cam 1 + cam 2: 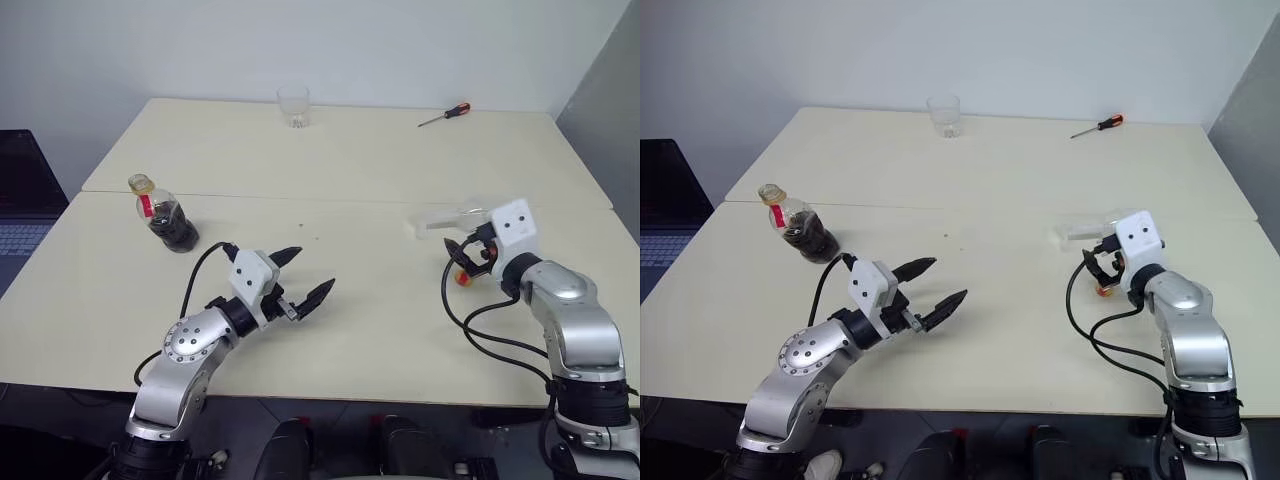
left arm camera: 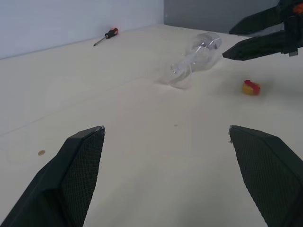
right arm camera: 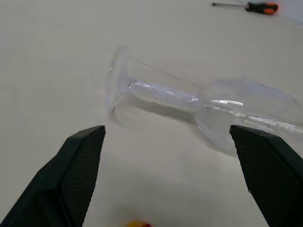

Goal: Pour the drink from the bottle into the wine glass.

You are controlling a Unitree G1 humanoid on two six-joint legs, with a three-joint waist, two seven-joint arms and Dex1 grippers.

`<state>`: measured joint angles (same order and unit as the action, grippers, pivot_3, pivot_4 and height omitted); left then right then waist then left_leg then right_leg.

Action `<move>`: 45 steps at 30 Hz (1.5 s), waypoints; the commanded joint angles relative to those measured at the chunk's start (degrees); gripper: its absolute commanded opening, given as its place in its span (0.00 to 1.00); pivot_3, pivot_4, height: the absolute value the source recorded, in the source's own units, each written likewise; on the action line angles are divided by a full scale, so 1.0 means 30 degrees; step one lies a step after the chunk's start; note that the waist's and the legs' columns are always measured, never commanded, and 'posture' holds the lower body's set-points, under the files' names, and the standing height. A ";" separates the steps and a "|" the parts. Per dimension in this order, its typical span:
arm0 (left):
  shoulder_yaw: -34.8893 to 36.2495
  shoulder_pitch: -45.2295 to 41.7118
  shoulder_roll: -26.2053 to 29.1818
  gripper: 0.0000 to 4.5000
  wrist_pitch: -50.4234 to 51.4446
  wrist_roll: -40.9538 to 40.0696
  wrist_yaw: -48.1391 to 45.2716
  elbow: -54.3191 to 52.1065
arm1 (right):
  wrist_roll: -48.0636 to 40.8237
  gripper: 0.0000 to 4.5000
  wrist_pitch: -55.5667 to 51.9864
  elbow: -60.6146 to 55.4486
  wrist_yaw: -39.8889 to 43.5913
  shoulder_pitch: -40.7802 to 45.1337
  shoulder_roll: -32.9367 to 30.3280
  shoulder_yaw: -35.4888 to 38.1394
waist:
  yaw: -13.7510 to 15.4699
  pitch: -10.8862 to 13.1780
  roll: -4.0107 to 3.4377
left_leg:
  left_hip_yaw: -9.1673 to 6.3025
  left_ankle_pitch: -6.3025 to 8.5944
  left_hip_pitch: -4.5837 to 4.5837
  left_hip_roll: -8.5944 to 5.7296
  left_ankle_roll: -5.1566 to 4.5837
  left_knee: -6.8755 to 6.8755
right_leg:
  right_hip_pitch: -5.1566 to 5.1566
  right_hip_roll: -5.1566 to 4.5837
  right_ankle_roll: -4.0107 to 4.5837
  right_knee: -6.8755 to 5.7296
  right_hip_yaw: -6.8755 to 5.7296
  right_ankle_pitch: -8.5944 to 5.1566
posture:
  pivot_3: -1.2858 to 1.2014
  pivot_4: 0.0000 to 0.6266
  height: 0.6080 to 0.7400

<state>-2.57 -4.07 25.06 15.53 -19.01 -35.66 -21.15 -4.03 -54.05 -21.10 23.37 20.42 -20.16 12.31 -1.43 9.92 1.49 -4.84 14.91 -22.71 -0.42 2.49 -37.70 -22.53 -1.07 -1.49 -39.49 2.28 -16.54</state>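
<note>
The bottle [image 1: 168,218] is on the left of the table, tilted with its yellowish top toward the far left. The dark drink [image 1: 176,232] sits in its round body. The wine glass [image 1: 446,221] lies on its side at the right, with its foot [image 3: 117,80] toward the table's middle. My right gripper [image 1: 462,250] stands open just on the near side of the glass, touching nothing. My left gripper [image 1: 314,270] hangs open and empty over the table's middle front, well right of the bottle.
A small yellow-and-red piece [image 1: 462,278] lies on the table under my right gripper. A short clear tumbler [image 1: 294,105] stands at the far edge, and a screwdriver [image 1: 445,114] lies at the far right. A laptop [image 1: 20,205] sits off the table's left side.
</note>
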 commanded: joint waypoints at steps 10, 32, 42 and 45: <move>0.0058 -0.0156 -0.0049 0.99 -0.0417 0.0071 -0.0214 -0.0204 | -0.3406 1.00 -0.7371 -0.1705 -0.6023 0.4266 0.8397 0.7361 | -0.0105 -0.0002 -0.0065 | 0.0023 -0.0001 0.0007 0.0001 -0.0001 0.0049 | -0.0050 0.0004 0.0001 -0.0021 -0.0013 0.0000 | 0.52 0.24 1.00; 0.0049 -0.0090 0.0060 0.99 -0.0296 -0.0176 -0.0672 -0.0022 | -0.9589 1.00 -0.0879 0.2080 -0.7994 0.4412 0.8285 1.1189 | -0.0194 0.0004 -0.0124 | 0.0105 -0.0013 0.0091 0.0008 -0.0020 0.0232 | -0.0050 0.0010 0.0008 0.0021 0.0013 -0.0004 | 0.52 0.24 1.00; 0.0235 -0.0687 0.0020 0.99 -0.0414 -0.0137 -0.1033 0.0821 | -1.0239 1.00 0.5170 0.4933 -0.9767 0.5372 0.5034 1.1668 | -0.0190 0.0014 -0.0165 | 0.0145 -0.0020 0.0093 0.0020 -0.0029 0.0248 | -0.0051 0.0033 0.0007 0.0028 0.0021 -0.0005 | 0.52 0.24 1.00; 0.0298 -0.0930 0.0006 0.99 -0.0462 -0.0146 -0.1050 0.1151 | -0.9874 1.00 0.6706 0.6122 -0.9888 0.5572 0.4041 1.1508 | -0.0182 0.0014 -0.0169 | 0.0149 -0.0020 0.0095 0.0021 -0.0029 0.0248 | -0.0052 0.0032 0.0007 0.0025 0.0029 -0.0005 | 0.52 0.24 1.00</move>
<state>-2.83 -5.83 25.00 15.46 -18.99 -38.37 -17.12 -33.25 -37.29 -3.32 -6.30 35.92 -6.35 47.06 -1.97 9.96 0.98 -4.39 14.85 -22.43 -0.37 2.40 -36.97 -22.68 -0.97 -1.46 -39.40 2.35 -16.55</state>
